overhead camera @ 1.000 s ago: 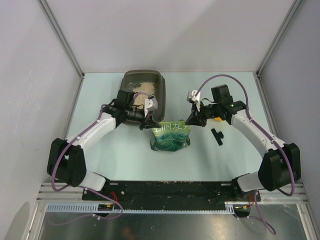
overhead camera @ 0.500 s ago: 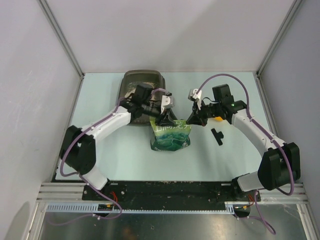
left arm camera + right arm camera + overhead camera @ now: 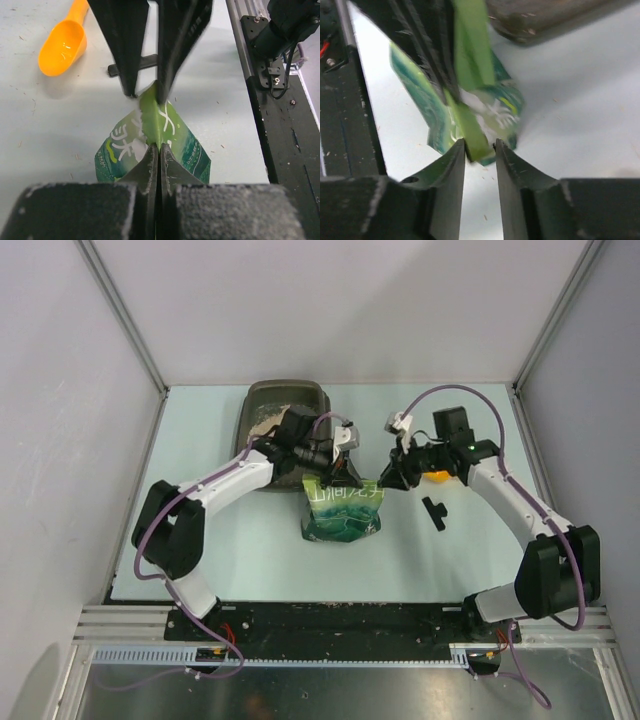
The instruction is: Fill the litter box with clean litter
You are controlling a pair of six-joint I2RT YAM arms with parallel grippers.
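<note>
Two arms are at the green pouch [image 3: 342,512].
The left end effector [image 3: 158,150] is pinched tight on the pouch's top edge, and the right end effector [image 3: 480,146] is opening at the same edge just beside it. The litter box [image 3: 290,400] sits on the worktop [image 3: 220,540] just behind the pouch, with clean litter [image 3: 263,425] showing inside. An orange scoop [image 3: 62,45] lies near the right arm.

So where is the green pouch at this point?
In the top view the green pouch sits mid-table, just nearer and to the right of the litter box. Its far edge is pinched by the left claw, with the right claw opening beside it.
</note>
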